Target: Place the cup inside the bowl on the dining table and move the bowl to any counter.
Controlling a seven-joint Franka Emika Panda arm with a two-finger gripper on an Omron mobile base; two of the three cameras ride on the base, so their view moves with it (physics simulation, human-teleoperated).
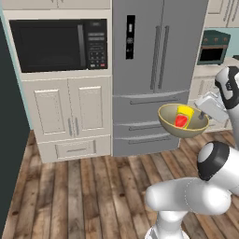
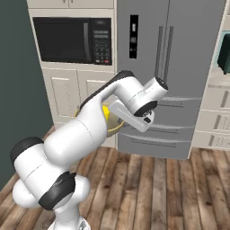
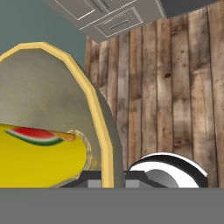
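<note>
Yellow rim is filling the hand view as the gripper is pinching the bowl by its edge, carrying it above the wood floor before the fridge. Inside, the cup is lying loose; stiff, light, likely to slide if tilted. Fingertips are visible on either side of the rim; a counter is showing at the right.
</note>
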